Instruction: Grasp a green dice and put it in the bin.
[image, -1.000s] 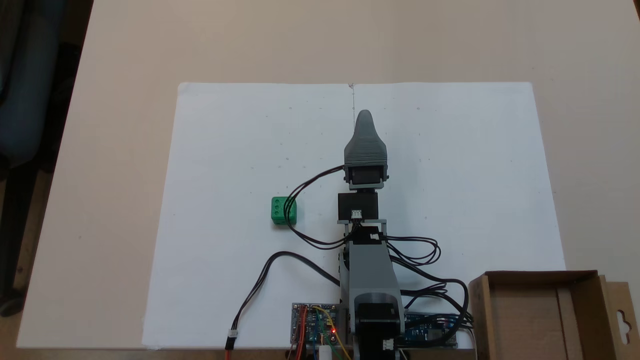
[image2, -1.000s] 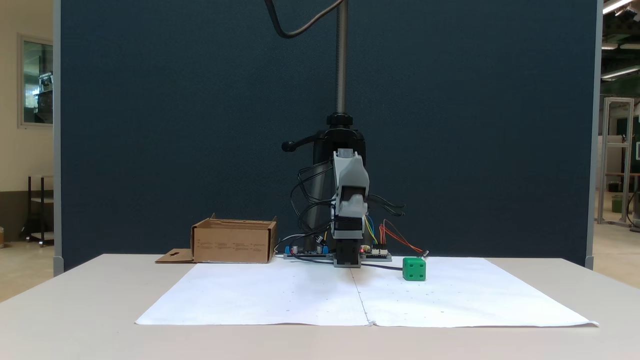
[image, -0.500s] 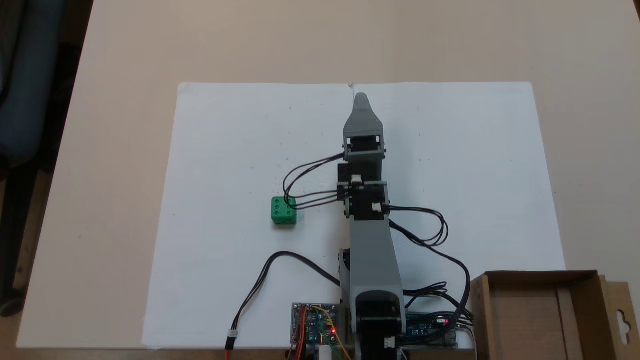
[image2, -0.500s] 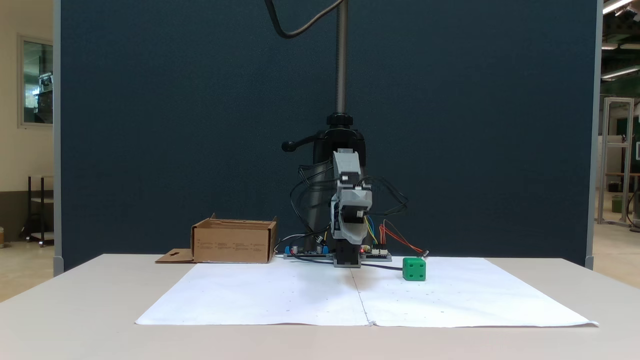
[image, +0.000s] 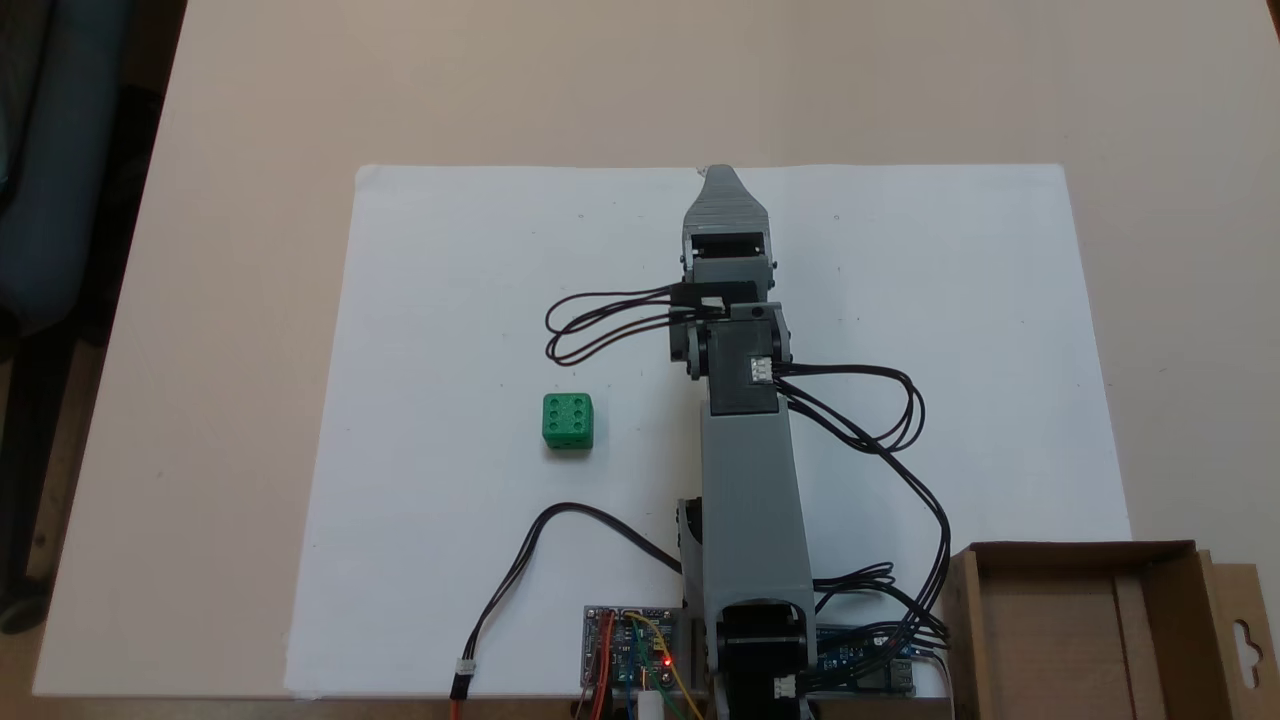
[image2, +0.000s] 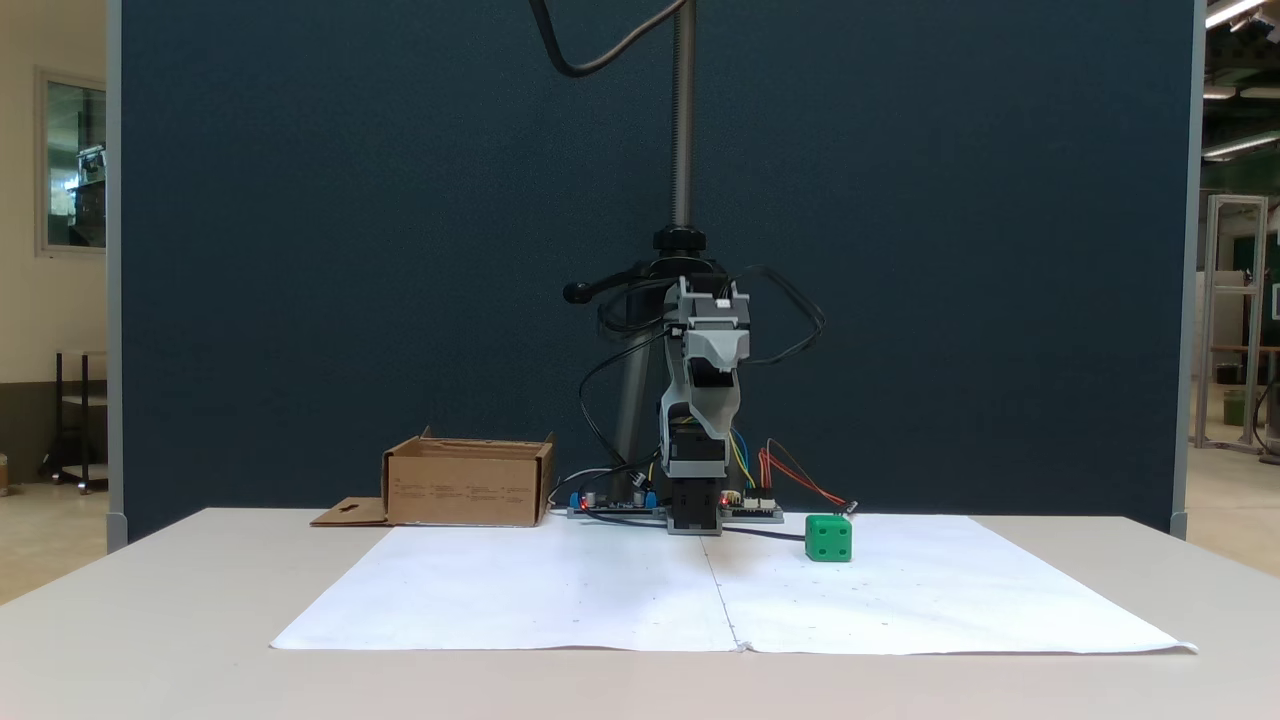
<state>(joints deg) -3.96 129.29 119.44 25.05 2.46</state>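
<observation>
Your arm has stretched out and risen over the last second; the jaws now hang over the paper's far edge, holding nothing, and I can't tell if they're parted. Green dice sits untouched on the desk, left in the top-down view, well apart. Bin is empty; approach barely started, probably.
</observation>
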